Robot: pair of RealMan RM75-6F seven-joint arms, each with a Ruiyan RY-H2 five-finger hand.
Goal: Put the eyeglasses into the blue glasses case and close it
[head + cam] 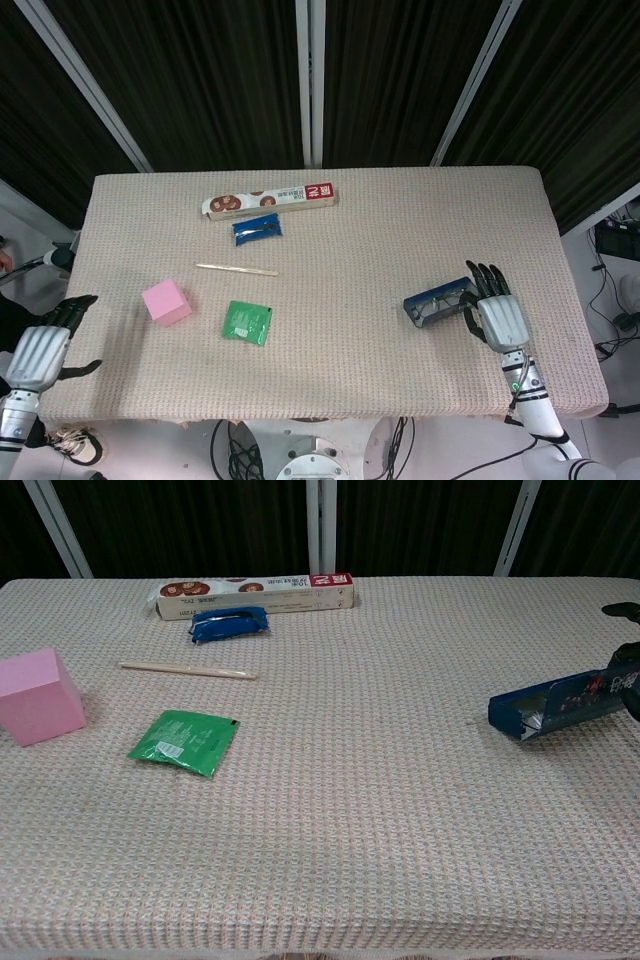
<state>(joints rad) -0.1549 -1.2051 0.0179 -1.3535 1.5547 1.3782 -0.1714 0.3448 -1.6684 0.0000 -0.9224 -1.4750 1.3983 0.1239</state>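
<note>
The blue glasses case [438,304] is near the table's front right part, open. In the chest view the case [565,706] tilts up toward the right. My right hand [494,318] grips the case's right end between thumb and index finger; only dark fingers [630,656] show at the chest view's right edge. The eyeglasses are inside the case; I can make them out from above. My left hand [45,352] hangs off the table's front left corner, fingers apart, holding nothing.
A long biscuit box [268,199] and a blue packet [257,229] lie at the back centre-left. A thin wooden stick [236,269], a pink cube [166,302] and a green sachet [246,322] lie on the left half of the woven tablecloth [350,350].
</note>
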